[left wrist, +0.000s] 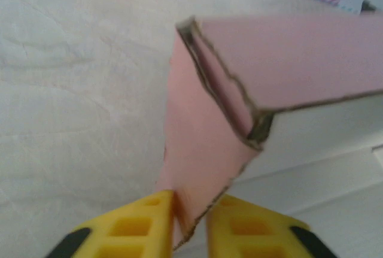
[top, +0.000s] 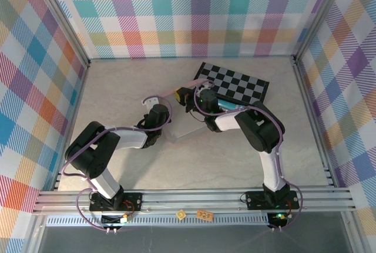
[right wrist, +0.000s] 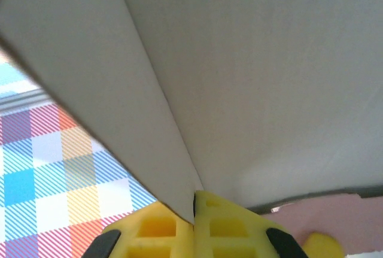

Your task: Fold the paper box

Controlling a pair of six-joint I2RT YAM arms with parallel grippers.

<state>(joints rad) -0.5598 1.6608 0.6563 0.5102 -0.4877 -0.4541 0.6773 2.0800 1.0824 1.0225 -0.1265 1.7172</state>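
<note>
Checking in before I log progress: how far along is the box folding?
Done: the paper box has at least one crease folded. In hand: the left claw has a pink flap between its fingers; the right claw is shut on a pale panel. Left: it is no closed carton yet.

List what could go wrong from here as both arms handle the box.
The left fingers are slightly open around a narrow corner of a box flap, so it may slip out. The right fingers grip a thin panel edge, so opposing pulls could tear or crease it.
</note>
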